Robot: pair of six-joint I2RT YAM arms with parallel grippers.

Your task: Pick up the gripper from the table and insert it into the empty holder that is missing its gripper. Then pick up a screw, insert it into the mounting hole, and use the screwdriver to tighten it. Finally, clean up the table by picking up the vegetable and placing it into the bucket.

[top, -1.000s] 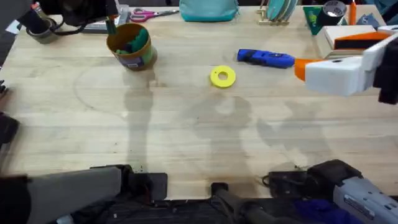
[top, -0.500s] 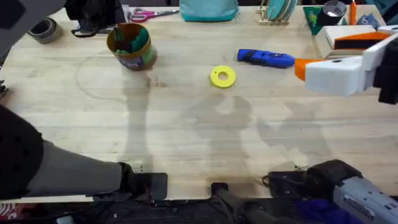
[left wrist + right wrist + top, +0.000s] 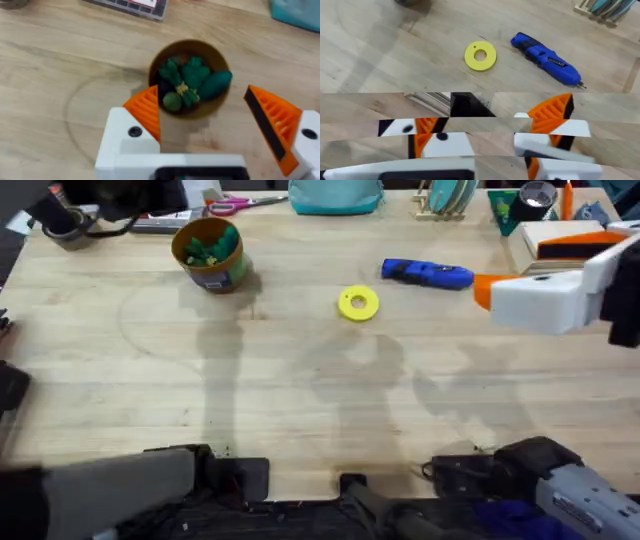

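Above the bucket (image 3: 189,80), the left claw (image 3: 212,120) hangs with its orange pads spread wide apart, one on either side of the rim and clamped on nothing. Inside the tub lies the vegetable (image 3: 186,80), dark green and leafy, among a few other green pieces, so the clean-up step looks finished and what remains is, by my reading, a clean retreat. To do that well, the left arm should rise straight up before swinging away, keeping the pads parted so neither one catches the rim and tips the tub on the counter (image 3: 300,400). From overhead the bucket (image 3: 209,252) stands at the far left of the counter, upright, with green showing at its mouth. The screwdriver (image 3: 427,274) lies on its side toward the far right, and a yellow ring (image 3: 358,303) rests nearer the middle, well apart from the tub. The right claw (image 3: 490,132) is high over the counter with its orange pads standing apart and nothing between them; the view from that wrist is broken into bands, so finer detail there cannot be told. At the right edge overhead sits a white block with an orange tip (image 3: 484,288); whether that is the mounted fingertip I cannot say for sure.
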